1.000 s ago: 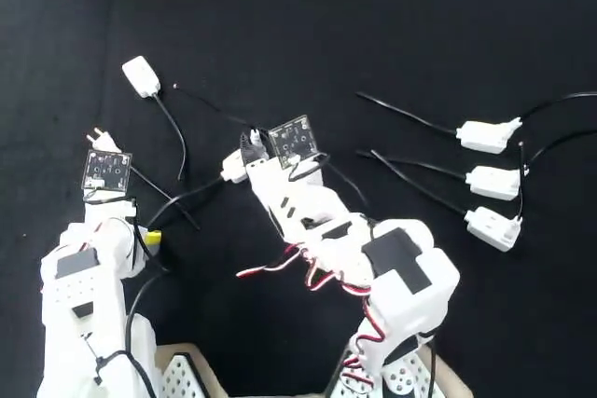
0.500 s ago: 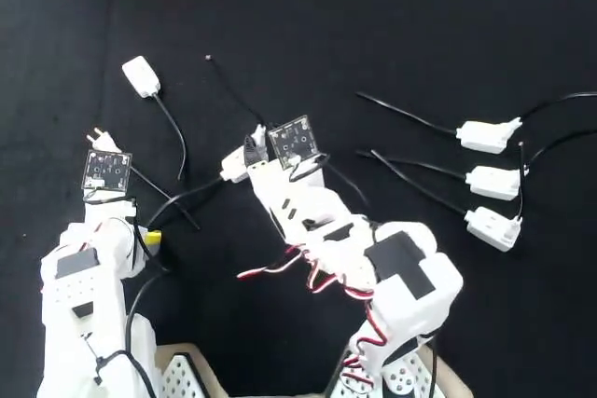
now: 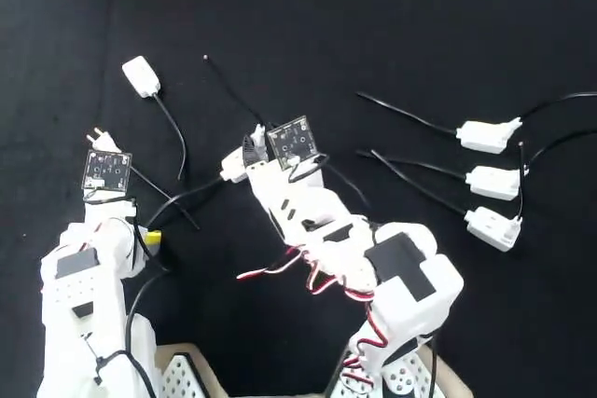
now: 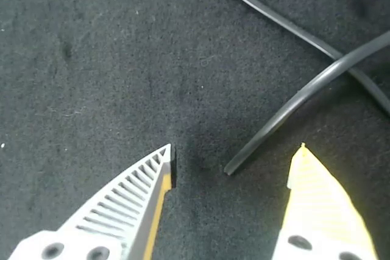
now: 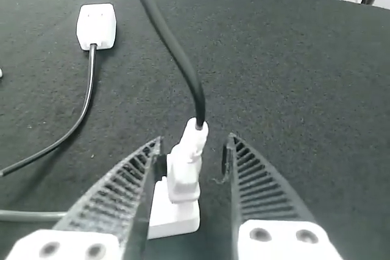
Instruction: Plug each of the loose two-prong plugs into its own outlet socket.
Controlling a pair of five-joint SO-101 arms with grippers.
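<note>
My right gripper (image 5: 190, 147) is open, with one finger on each side of a white two-prong plug (image 5: 186, 162). That plug stands upright in a white socket (image 5: 173, 211), and its black cord rises away from it. In the high view this pair (image 3: 238, 163) lies mid-table at the right gripper (image 3: 252, 148). Another white socket (image 3: 140, 75) lies at the far left with its own cord. A loose plug (image 3: 103, 140) lies beside the left arm. My left gripper (image 4: 234, 156) is open just above the black mat, with a black cable end (image 4: 228, 168) between its tips.
Three white sockets (image 3: 485, 135) (image 3: 494, 181) (image 3: 494, 227) lie at the right, each with a cord leading away. Black cables (image 3: 177, 198) cross the mat between the two arms. The far middle of the mat is bare black cloth.
The cord of the plug at the right gripper has swung from the left to point toward the table's far side. The left arm has not moved.
</note>
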